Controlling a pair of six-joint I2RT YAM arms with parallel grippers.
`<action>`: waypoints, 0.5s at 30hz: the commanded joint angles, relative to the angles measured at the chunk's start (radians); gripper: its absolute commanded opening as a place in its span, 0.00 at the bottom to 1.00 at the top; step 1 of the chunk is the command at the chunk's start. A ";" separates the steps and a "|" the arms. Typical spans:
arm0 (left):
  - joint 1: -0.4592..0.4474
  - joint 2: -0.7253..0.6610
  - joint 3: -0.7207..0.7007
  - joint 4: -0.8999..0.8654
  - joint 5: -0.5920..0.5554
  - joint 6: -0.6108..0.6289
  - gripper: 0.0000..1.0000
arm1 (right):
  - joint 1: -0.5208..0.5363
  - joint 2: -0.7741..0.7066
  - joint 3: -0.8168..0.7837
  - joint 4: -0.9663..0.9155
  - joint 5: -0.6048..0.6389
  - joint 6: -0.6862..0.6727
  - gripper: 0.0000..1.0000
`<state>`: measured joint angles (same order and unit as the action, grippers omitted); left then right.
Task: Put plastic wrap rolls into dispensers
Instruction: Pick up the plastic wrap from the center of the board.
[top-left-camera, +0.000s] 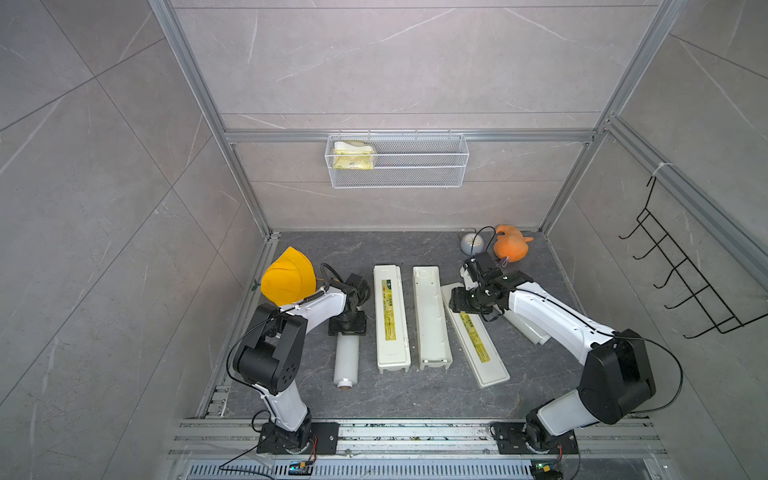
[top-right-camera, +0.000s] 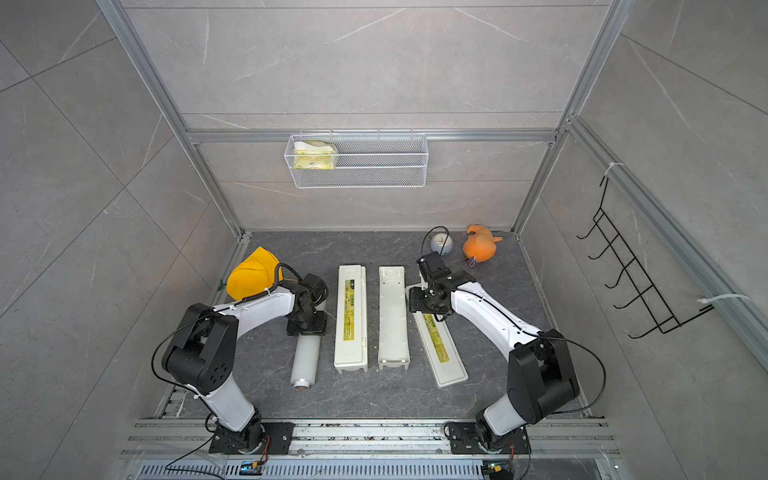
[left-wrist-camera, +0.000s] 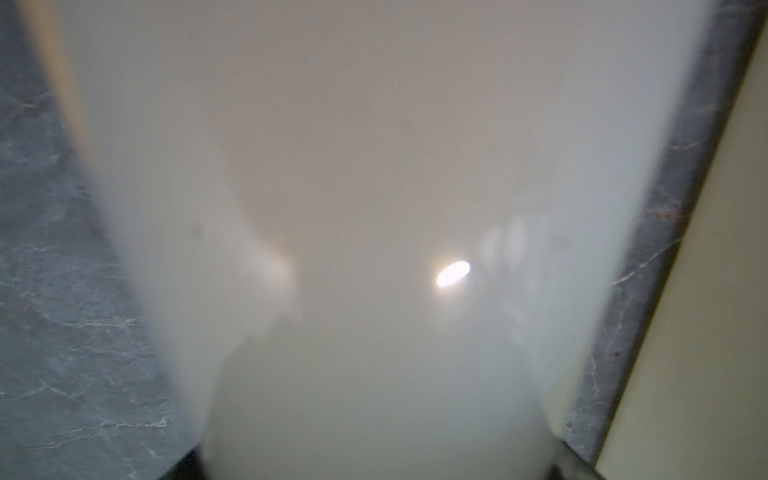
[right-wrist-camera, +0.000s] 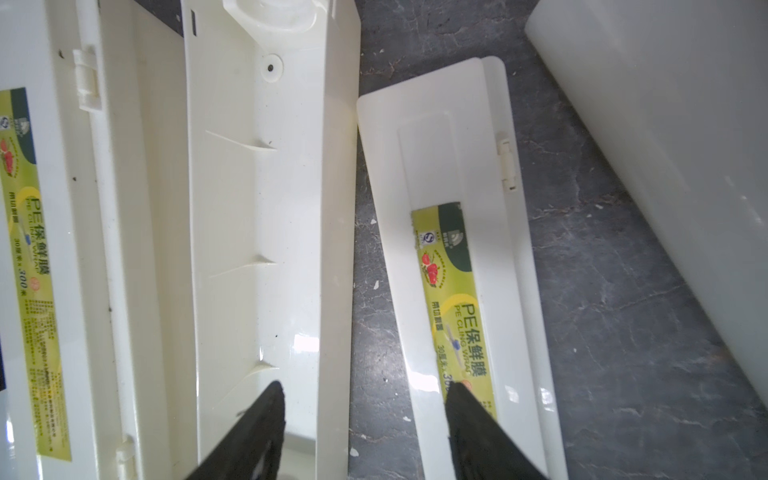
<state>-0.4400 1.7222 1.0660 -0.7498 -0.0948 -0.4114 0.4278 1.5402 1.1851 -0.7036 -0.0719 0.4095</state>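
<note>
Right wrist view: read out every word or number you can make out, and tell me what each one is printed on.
"PE保鲜膜": lid label on the open lid.
"PE CLING WRAP": lid label too.
"PE保鲜膜": box label on the closed dispenser.
"30厘米×300米": box label too.
Fine print and logos on both labels: too small to read.

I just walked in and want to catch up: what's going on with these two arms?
The job is loading plastic wrap rolls into dispensers. The left hand is down on a roll lying beside a closed dispenser; whether it grips yet is unclear. The right hand hangs open and empty above an open trough and its labelled lid, which lies flat alongside. A second roll lies near it. Neither roll is in a dispenser yet.
</note>
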 joint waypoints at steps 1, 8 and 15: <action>0.002 -0.111 0.052 -0.107 0.020 -0.017 0.57 | -0.011 -0.038 -0.010 -0.004 0.001 -0.026 0.64; 0.000 -0.276 0.170 -0.201 0.069 -0.054 0.57 | -0.032 -0.052 -0.015 -0.001 -0.006 -0.038 0.64; -0.119 -0.244 0.401 -0.216 0.062 -0.150 0.56 | -0.066 -0.057 -0.020 0.010 -0.022 -0.052 0.64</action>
<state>-0.4988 1.4837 1.3453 -0.9745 -0.0532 -0.5068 0.3771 1.5082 1.1751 -0.6994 -0.0803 0.3828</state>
